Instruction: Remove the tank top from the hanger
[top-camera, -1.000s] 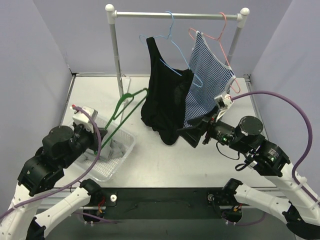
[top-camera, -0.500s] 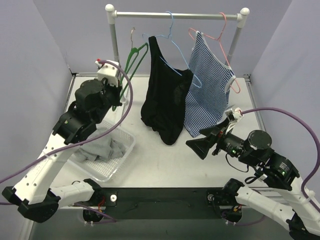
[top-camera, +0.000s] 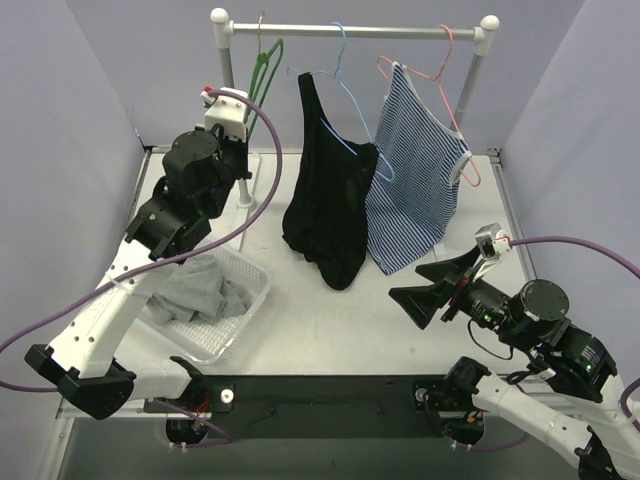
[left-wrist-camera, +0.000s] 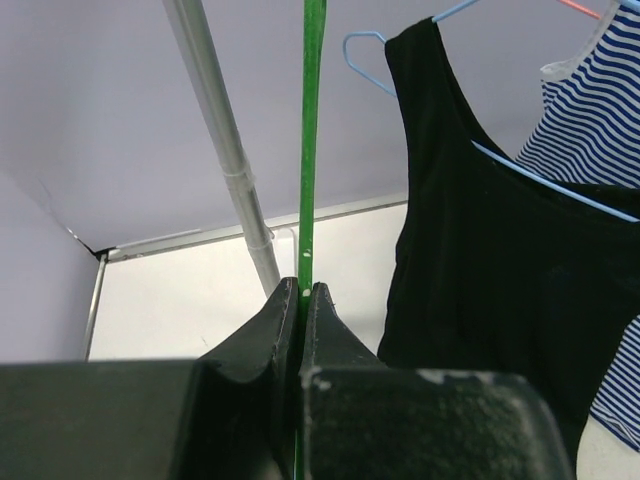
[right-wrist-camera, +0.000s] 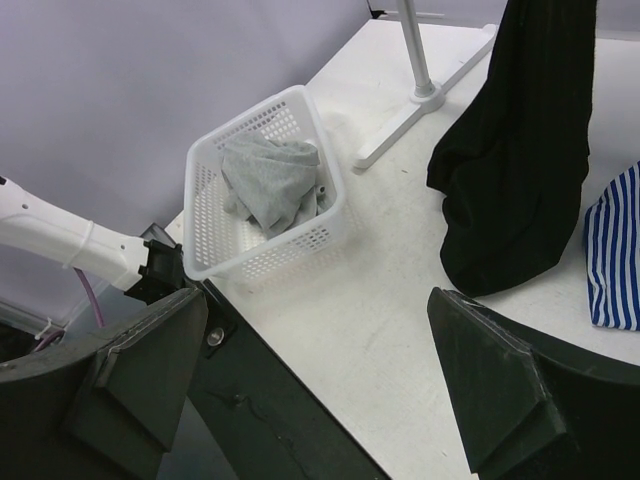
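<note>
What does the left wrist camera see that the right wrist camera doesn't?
Only the left wrist view: the green hanger pinched in the shut left tool, and a blue hanger carrying the black tank top. Only the right wrist view: the white basket with a grey garment inside, framed by the open right tool. Both: the black tank top, the striped tank top, the rack's pole and the white table.
</note>
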